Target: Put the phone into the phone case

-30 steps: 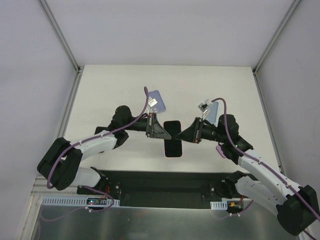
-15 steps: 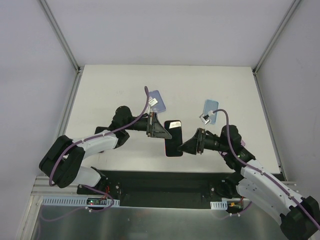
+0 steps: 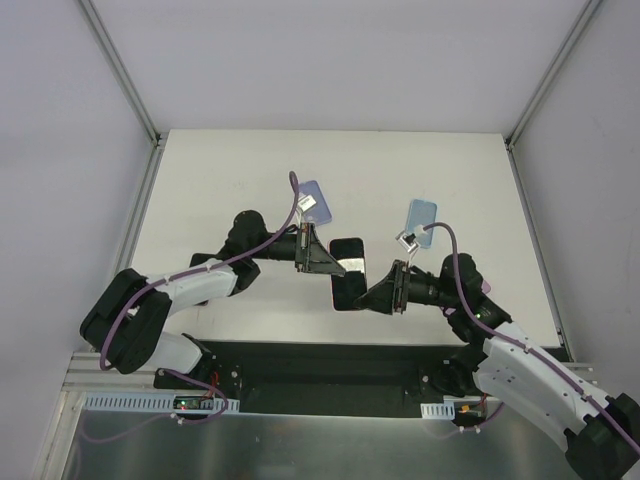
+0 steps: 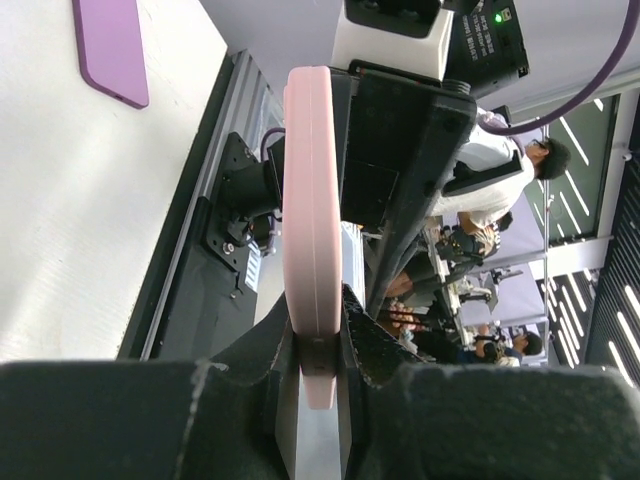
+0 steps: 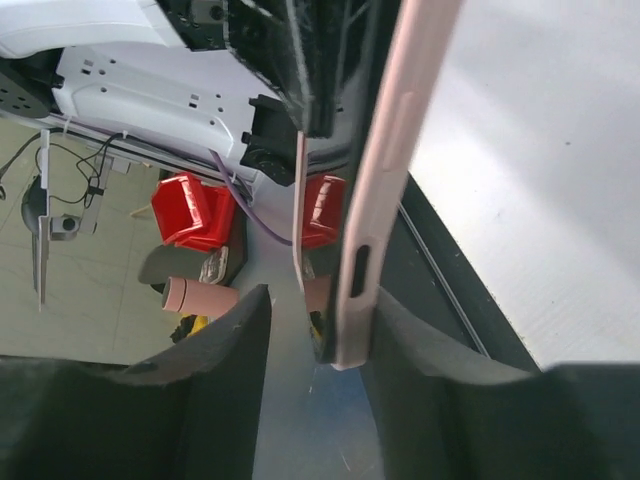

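Clamped on the pink phone (image 4: 310, 180) in the air with the left pincer (image 4: 315, 345), long side running front to back. Open round its right edge with the right pincer (image 5: 315, 320). Next, probably down to the purple case (image 4: 110, 45), flat on the surface (image 4: 130, 220) further right.

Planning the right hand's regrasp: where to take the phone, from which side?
I'd take the phone by its free edge, coming from the side opposite the left hand, which pinches the other edge. Thin and flat-faced, so pinch across the two faces; the right hand has its open jaws astride that edge.
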Controlling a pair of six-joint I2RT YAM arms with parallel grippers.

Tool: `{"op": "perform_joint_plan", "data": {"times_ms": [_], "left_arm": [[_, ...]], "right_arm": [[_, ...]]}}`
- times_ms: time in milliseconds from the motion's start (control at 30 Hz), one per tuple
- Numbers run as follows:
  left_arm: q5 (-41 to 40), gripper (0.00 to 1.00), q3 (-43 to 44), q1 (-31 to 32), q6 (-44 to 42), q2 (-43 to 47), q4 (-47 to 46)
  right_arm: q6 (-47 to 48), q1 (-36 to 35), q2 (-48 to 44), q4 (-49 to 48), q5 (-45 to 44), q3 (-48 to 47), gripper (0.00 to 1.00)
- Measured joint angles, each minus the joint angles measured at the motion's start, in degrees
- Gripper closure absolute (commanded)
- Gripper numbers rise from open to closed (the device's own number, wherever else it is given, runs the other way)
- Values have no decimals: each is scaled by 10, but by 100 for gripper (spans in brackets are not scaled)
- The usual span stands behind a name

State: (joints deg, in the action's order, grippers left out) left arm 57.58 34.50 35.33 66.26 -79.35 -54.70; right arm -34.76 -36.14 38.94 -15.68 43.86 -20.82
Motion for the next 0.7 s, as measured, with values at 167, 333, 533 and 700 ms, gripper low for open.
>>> {"op": "perform_joint_plan", "data": {"times_ms": [167,333,533,700], "left_arm": [[3,100,11,3,-29,-1,29],[-10,100,38,8,-105,9,137],[-22,100,47,9,-153,24,199],[-3,100,47,9,-152,24,199]], "right_arm": [[2,-1,-7,32,-17,4,99],[8,-3,-16,70,-41,2,74],[3,-6,-22,103,-71,-5,60],[14,-7,-27,133,-92,-17,45]]}}
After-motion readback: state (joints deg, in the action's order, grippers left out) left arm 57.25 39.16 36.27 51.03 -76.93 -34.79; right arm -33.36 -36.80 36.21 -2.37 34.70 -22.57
